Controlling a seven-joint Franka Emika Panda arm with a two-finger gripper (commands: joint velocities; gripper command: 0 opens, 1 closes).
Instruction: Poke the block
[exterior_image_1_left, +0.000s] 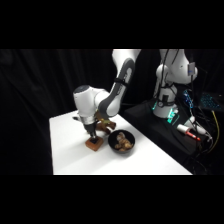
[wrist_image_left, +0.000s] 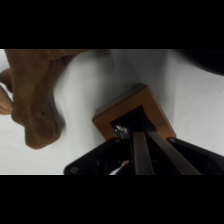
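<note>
block (exterior_image_1_left: 93, 144): small flat reddish-brown square, seen lying flat on the white table (exterior_image_1_left: 70, 150); a dark square mark is shown on its top in the wrist view (wrist_image_left: 134, 117), largely covered by the fingers.
gripper (exterior_image_1_left: 91, 136): brought down from above, directly over the block; tip seen at the block's top face in both views (wrist_image_left: 131, 131).
fingers (wrist_image_left: 141, 155): seen side by side with almost no gap, drawn together; nothing is held between them. Their tips are placed on the dark mark near the block's centre.
contact: tips appear pressed onto the block's top; whether it is a firm touch or a hair above cannot be told.
bowl (exterior_image_1_left: 121, 141): black, round, filled with tan lumps; set just beside the block, on the side toward the arm's base. A narrow gap to the block is suggested in the side view but cannot be confirmed.
plush toy (wrist_image_left: 35, 95): brown, soft, thick-limbed; laid on the table near the block, behind it in the side view (exterior_image_1_left: 106, 124) and partly hidden by the arm. A strip of bare table is seen between it and the block in the wrist view.
arm: reached over from beyond the bowl, wrist held upright above the block.
</note>
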